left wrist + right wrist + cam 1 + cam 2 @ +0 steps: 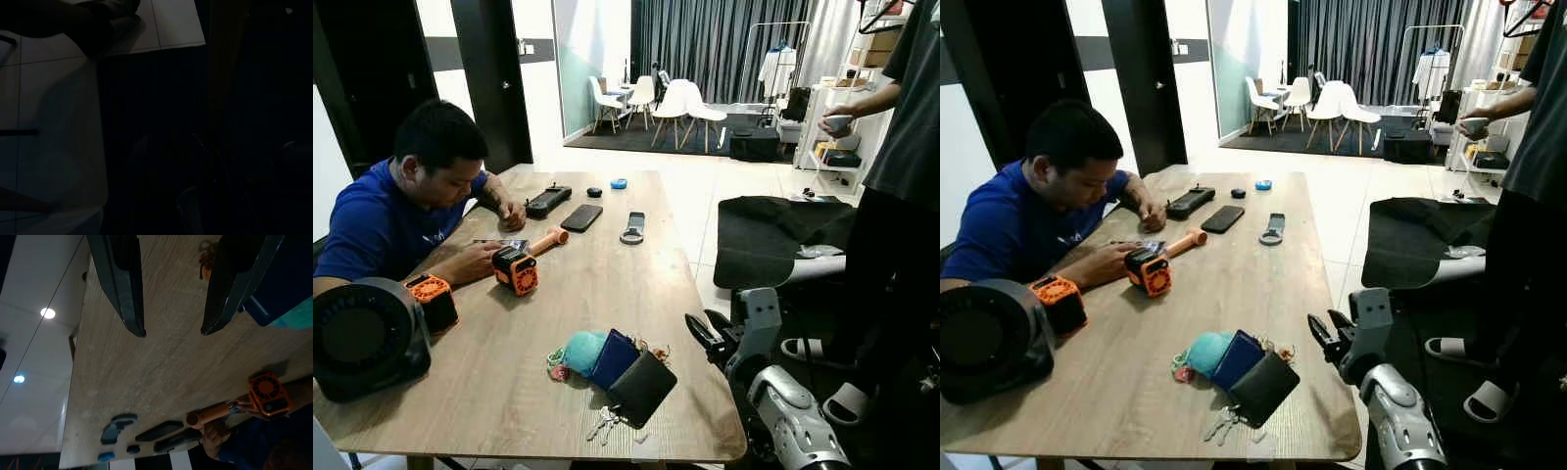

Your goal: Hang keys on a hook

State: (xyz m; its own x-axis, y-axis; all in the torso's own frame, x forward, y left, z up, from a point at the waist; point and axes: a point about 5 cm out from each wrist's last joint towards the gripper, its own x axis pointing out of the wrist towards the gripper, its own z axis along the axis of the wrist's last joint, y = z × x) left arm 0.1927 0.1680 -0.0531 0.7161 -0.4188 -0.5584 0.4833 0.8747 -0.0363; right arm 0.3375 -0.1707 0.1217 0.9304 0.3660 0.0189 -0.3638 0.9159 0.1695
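Note:
A small bunch of silver keys lies at the near edge of the wooden table. It sits against a pile made of a black wallet, a blue wallet and a teal pouch. My right gripper hovers just off the table's right edge, level with the pile and about a hand's width to its right. In the right wrist view its fingers stand open over the tabletop with nothing between them. The left wrist view is very dark, with pale floor tiles barely showing.
A seated person in a blue shirt holds a phone beside an orange tool at the table's left. A round black device, an orange box, a phone and small black items lie on the table. Another person stands close on my right.

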